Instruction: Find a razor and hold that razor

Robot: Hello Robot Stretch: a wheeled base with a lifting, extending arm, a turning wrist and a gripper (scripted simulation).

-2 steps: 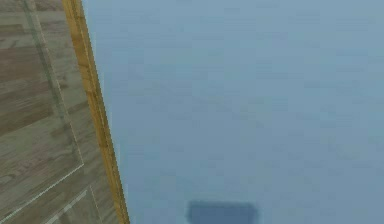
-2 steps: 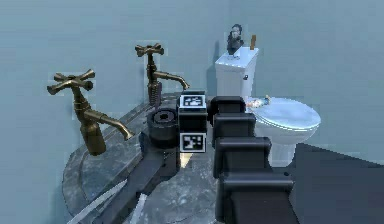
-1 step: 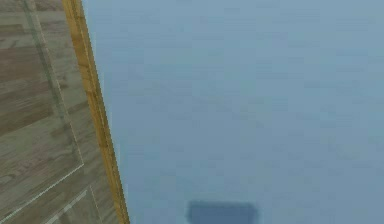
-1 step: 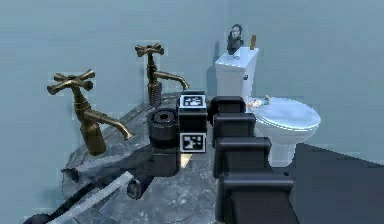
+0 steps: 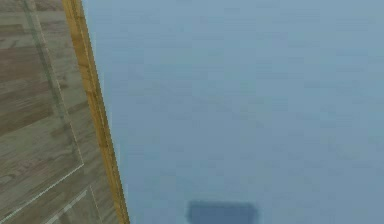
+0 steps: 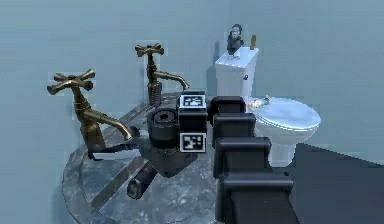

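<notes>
Pincer (image 6: pixel 150 150) hangs over a round mottled stone basin (image 6: pixel 85 190), close to two brass taps (image 6: pixel 152 70). Cannot tell its grasp state, nor whether it carries anything. A grey sliver (image 6: pixel 112 152) lies just left of it under the nearer tap, long axis roughly left-right; it is too small to call a razor. The white squares (image 6: pixel 192 141) on the arm (image 6: pixel 245 170) bear black marks, unreadable. A toilet (image 6: pixel 285 120) stands at the right.
</notes>
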